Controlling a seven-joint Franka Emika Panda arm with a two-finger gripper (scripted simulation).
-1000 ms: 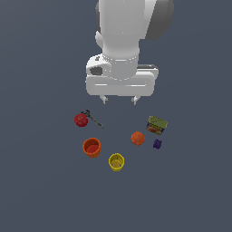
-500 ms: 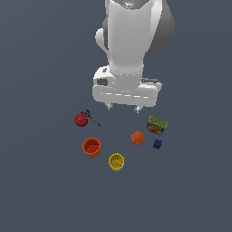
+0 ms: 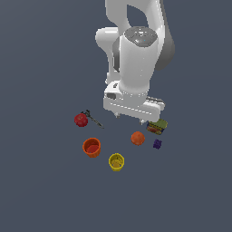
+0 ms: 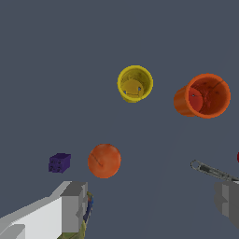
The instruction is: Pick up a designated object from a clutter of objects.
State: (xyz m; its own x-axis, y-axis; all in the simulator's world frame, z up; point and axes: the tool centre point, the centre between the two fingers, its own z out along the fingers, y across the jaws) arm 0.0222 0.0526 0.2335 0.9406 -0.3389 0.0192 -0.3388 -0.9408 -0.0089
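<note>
Compared with the earlier frames, the arm has swung toward the exterior view's right and come lower, so that its fingers [image 3: 131, 118] now hang spread wide and empty above the bench [image 3: 45, 190], just behind the orange ball. From the exterior view's left to right: the red ball [image 3: 80, 120] lies touching the thin dark tool [image 3: 93, 118]; the orange-red cup [image 3: 91, 147] and the yellow cup [image 3: 116, 161] stand upright, apart from each other; the orange ball [image 3: 137, 138] rests alone on the bench between the yellow cup and the green-topped can [image 3: 157, 127]; the tiny purple piece [image 3: 157, 144] lies just beside the ball. In the wrist view the orange ball [image 4: 104, 160] appears near one finger [image 4: 73, 207], untouched.
</note>
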